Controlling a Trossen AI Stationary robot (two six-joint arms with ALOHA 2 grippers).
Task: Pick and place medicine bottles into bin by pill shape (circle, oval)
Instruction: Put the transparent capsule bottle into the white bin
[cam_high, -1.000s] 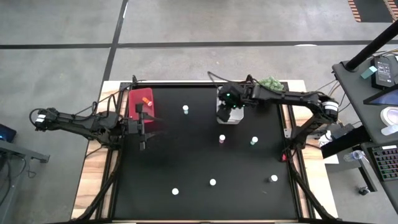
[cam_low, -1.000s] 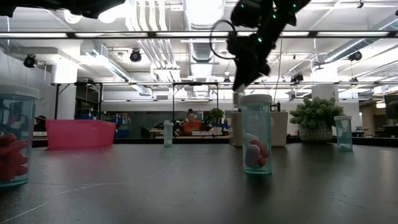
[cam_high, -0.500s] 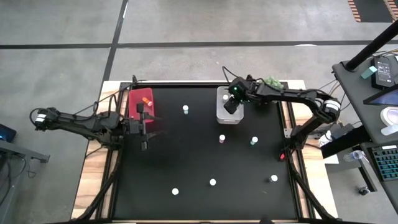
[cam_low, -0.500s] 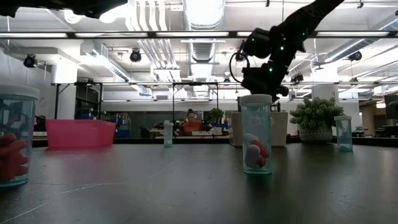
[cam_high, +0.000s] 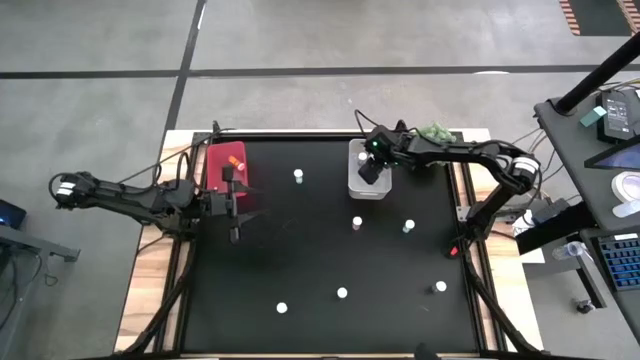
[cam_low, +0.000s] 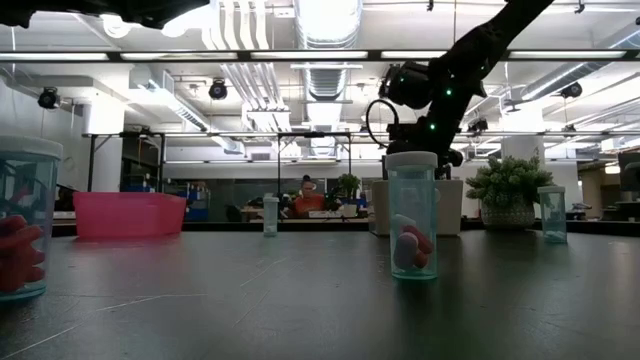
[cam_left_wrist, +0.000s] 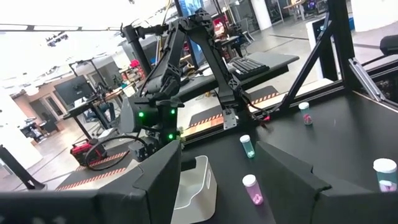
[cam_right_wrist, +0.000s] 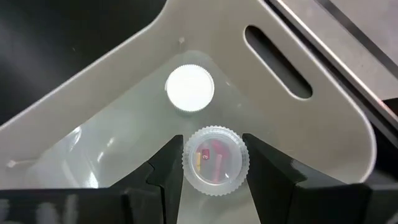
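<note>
Right gripper (cam_right_wrist: 214, 163) clamped on a medicine bottle (cam_right_wrist: 215, 160), cap-up, pink pills visible through its cap — held over the white bin (cam_high: 366, 172) at table 1 o'clock. A second capped bottle (cam_right_wrist: 189, 88) lies in that bin. Left gripper (cam_high: 235, 199) — fingers apart, empty — beside the pink bin (cam_high: 226, 163) at 10 o'clock. Loose bottles (cam_high: 357, 223) mid-table.

The right gripper (cam_high: 368, 170) stayed over the white bin. It dropped lower over the bin, a medicine bottle (cam_right_wrist: 214, 160) clamped between its fingers.
</note>
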